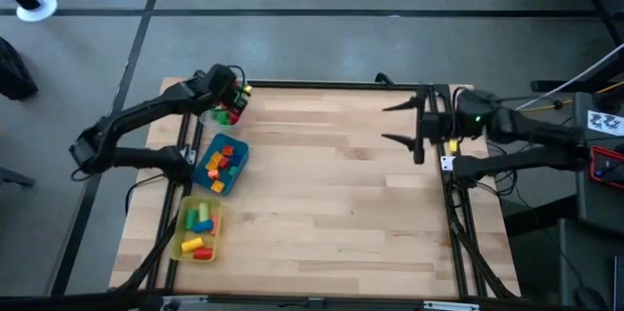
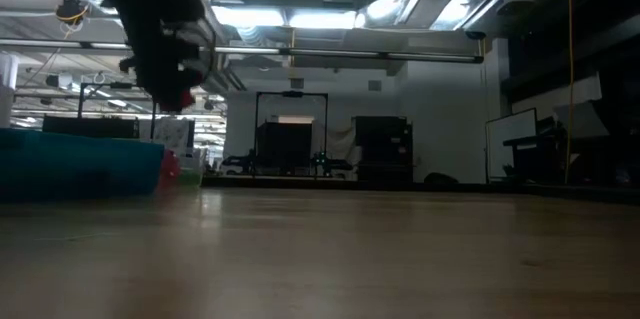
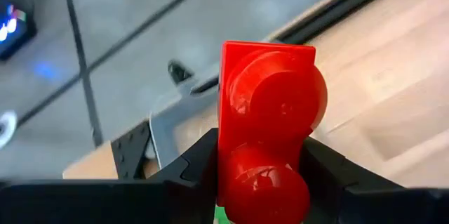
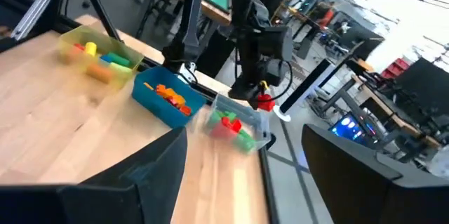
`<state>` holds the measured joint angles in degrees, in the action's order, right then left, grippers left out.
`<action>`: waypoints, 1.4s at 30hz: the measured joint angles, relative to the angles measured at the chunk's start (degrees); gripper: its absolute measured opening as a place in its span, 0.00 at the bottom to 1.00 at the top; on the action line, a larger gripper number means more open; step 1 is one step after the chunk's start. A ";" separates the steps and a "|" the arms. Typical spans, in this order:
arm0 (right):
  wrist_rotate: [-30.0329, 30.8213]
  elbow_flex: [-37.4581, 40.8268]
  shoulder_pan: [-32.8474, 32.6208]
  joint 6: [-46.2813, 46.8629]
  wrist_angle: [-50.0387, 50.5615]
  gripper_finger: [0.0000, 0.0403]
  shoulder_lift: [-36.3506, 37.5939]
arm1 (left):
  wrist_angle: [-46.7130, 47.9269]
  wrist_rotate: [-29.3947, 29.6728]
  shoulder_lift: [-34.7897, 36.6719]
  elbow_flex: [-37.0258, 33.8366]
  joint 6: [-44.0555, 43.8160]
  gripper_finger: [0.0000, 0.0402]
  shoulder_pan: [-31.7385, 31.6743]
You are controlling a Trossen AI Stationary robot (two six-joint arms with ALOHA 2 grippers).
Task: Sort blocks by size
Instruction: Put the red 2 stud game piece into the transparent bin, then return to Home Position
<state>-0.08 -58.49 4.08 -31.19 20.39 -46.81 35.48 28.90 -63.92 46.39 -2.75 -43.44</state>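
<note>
- Left gripper (image 1: 232, 99) at upper left pinched the red brick (image 3: 266, 140), hanging, I judged, directly above the clear tray (image 4: 238, 127).
- I kept right gripper (image 1: 400, 123) spread, moving, empty.

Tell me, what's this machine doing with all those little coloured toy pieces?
It is sorting blocks into trays. The left gripper holds a red plastic brick with round studs above the clear tray at the table's far left corner, which already has red and green pieces. Beside it, a blue tray and a yellow tray hold more blocks. The right gripper is moving, open, over the table's right side, holding nothing.
</note>
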 joint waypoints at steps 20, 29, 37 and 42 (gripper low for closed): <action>-4.11 35.46 0.02 14.50 -23.70 0.70 17.22 | 4.23 -0.17 -16.56 1.33 -1.34 0.48 -6.24; -2.51 37.89 0.07 12.58 -20.72 0.70 21.18 | 21.97 -0.62 -8.85 9.47 -3.13 0.47 -4.10; -2.01 41.50 0.07 12.51 -18.07 0.70 29.25 | 28.42 -15.93 13.75 10.27 -7.62 0.48 3.51; 0.65 43.20 0.07 12.44 -15.60 0.70 35.69 | 24.19 -22.12 30.30 8.93 -16.17 0.48 11.53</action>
<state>0.58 -15.29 4.14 -18.75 4.79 -11.12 59.68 6.79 -33.62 55.32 -18.92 -31.91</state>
